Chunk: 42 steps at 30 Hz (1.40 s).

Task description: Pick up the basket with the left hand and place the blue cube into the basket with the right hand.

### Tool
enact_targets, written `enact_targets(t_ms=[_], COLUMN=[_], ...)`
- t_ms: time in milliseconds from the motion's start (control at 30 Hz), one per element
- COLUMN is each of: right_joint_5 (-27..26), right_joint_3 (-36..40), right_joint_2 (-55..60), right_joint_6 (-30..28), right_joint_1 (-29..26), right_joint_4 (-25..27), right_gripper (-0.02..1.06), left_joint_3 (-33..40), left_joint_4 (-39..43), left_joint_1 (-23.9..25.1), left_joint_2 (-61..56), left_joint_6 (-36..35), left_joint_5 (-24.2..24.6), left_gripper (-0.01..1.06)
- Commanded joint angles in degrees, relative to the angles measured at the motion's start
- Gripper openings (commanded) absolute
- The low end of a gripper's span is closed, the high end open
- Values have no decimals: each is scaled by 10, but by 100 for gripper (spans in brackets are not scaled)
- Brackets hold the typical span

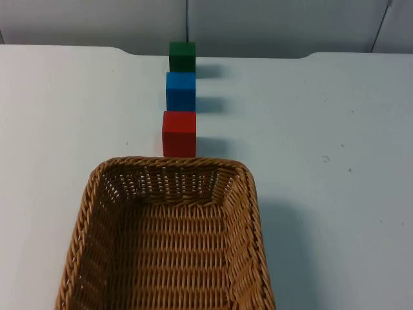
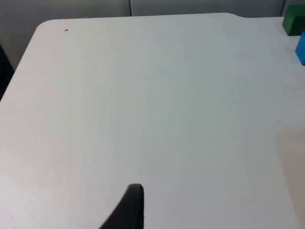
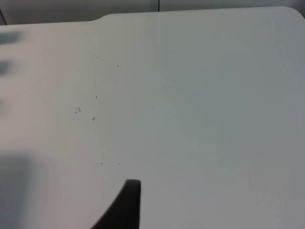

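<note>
Basket (image 1: 168, 239) sits on the table (image 1: 335, 194), its near end cut off; red cube (image 1: 179, 134), blue cube (image 1: 181, 91), green cube (image 1: 182, 57) line up behind. Left hand (image 2: 128, 210) and right hand (image 3: 124, 207) show one fingertip each, so I cannot tell their grip.

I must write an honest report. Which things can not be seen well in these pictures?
- Basket: near end cut off by the top view's lower edge.
- Blue cube and green cube: cut by the left wrist view's edge.
- Left gripper and right gripper: one fingertip each at the edge.
</note>
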Motion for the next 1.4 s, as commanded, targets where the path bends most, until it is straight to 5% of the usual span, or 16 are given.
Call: enact_targets(t_ms=[0, 667, 933, 1367], right_joint_5=[-5, -5, -5, -5], right_joint_3=[3, 3, 3, 3], right_joint_2=[-3, -3, -3, -3], right_joint_6=[-2, -2, -2, -1], right_joint_1=[-4, -4, -4, -4], right_joint_4=[0, 0, 0, 0], right_gripper=[104, 104, 104, 104], left_joint_3=[2, -100, -126, -126], left_joint_4=[-4, -66, -199, -373], left_joint_1=[2, 2, 2, 2], left_joint_2=[-3, 186, 348, 605], left_joint_6=[0, -9, 104, 272], left_joint_5=[-2, -45, -112, -116], left_gripper=[97, 97, 97, 97])
